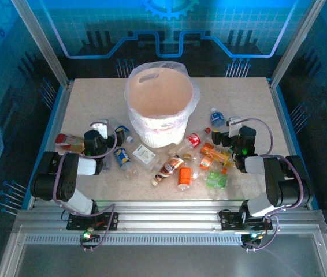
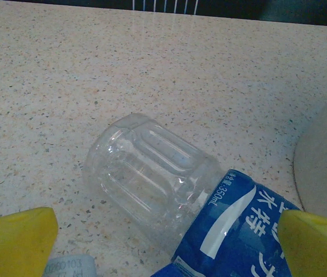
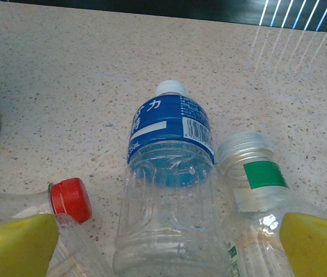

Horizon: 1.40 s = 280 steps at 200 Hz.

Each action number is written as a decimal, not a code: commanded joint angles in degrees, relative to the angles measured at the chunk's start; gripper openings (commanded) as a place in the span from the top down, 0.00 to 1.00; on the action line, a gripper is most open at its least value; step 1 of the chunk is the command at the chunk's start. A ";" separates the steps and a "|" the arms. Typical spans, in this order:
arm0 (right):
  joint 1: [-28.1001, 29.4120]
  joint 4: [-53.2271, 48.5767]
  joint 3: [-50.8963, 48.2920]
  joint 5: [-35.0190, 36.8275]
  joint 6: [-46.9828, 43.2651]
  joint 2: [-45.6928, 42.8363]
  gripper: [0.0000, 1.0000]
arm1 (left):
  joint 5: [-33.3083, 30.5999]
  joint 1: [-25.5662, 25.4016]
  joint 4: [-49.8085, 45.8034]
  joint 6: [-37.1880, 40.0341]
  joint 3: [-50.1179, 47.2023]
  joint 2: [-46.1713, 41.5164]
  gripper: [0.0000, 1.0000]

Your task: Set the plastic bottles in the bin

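The bin point(image 1: 159, 104), a white bucket lined with a clear bag, stands at the table's middle back. Several plastic bottles lie round its front. My left gripper point(image 1: 99, 131) is open left of the bin. A clear bottle with a blue label point(image 2: 169, 190) lies on its side between the yellow fingertips point(image 2: 13, 239). My right gripper point(image 1: 230, 130) is open right of the bin. Between its fingertips point(image 3: 316, 242) lies a blue-labelled bottle point(image 3: 166, 190), white cap pointing away. A red-capped bottle point(image 3: 70, 199) lies on its left and a green-tagged bottle point(image 3: 256, 179) on its right.
An orange bottle point(image 1: 184, 178), a green one point(image 1: 216, 179) and a brown one point(image 1: 168, 167) lie in front of the bin. A red-labelled bottle point(image 1: 68, 141) lies at the far left. The bin's wall point(image 2: 325, 161) rises close on the left gripper's right.
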 commanded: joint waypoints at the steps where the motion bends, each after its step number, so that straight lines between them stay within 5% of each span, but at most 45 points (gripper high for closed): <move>1: 0.05 0.33 0.80 0.13 -0.39 0.38 0.00 | -0.36 -0.14 1.07 0.53 0.89 -0.59 0.01; 94: -0.15 0.47 0.73 0.18 -0.18 0.31 0.00 | -1.11 -0.12 2.56 0.25 -0.12 -0.83 0.01; 219: -1.68 -21.94 7.49 5.92 2.26 -13.51 0.00 | -4.81 -0.03 -10.77 -2.27 1.91 -19.46 0.01; 280: -1.78 -40.92 14.83 12.06 6.85 -21.10 0.00 | -15.97 -0.05 -41.73 -15.07 15.15 -33.26 0.01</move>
